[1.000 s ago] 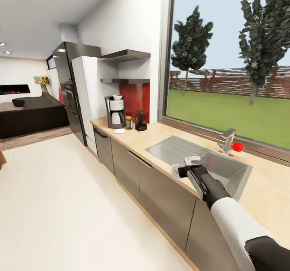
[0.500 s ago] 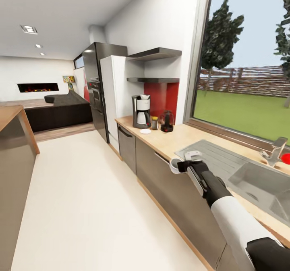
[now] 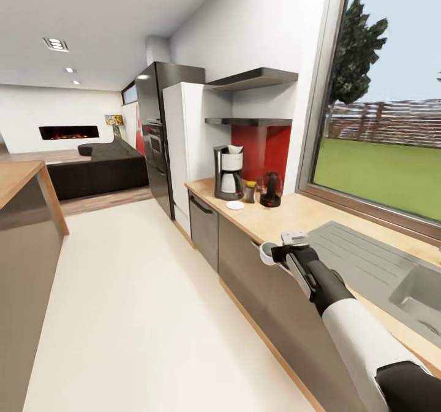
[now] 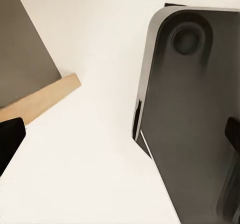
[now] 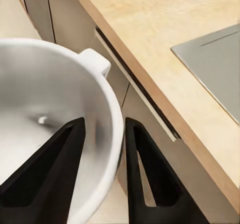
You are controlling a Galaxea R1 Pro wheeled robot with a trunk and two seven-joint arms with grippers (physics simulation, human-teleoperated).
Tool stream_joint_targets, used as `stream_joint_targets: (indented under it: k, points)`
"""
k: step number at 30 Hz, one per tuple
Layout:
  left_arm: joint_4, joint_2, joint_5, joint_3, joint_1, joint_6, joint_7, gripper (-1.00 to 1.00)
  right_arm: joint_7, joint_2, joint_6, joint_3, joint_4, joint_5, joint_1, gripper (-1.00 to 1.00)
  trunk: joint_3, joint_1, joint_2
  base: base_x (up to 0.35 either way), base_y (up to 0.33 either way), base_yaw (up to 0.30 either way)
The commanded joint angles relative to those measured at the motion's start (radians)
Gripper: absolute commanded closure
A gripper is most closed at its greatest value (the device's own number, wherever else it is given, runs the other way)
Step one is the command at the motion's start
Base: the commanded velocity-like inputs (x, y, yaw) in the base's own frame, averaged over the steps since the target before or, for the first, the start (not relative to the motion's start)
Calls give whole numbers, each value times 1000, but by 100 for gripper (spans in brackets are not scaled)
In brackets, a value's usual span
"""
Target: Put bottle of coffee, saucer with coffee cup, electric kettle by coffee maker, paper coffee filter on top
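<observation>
- My right tool (image 5: 102, 179) is clenched on the coffee cup (image 5: 55, 129), one finger inside the rim, one outside; the cup is white with nothing visible inside it, hanging just off the tabletop (image 3: 306, 216) edge, over the floor (image 3: 135, 314).
- Far along the tabletop I see the coffee maker (image 3: 228, 171) with a white filter on top, the saucer (image 3: 235, 205) bare, a small bottle (image 3: 250, 192) and the kettle (image 3: 270, 189).
- For my left tool I cannot tell the state.
- The floor between the cabinets is open.
</observation>
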Motion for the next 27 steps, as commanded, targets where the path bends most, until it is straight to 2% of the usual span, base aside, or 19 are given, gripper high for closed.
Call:
stream_joint_targets:
  k: [1, 27]
  points:
    - [-1, 0, 4, 7, 0, -3, -1, -100, -8, -1, 4, 6, -3, -9, -1, 100, -1, 1, -1, 329, 58, 0]
    - [-1, 0, 5, 7, 0, -3, -1, -100, -10, 3, 4, 7, -8, -9, -1, 100, -1, 1, -1, 330, 111, 0]
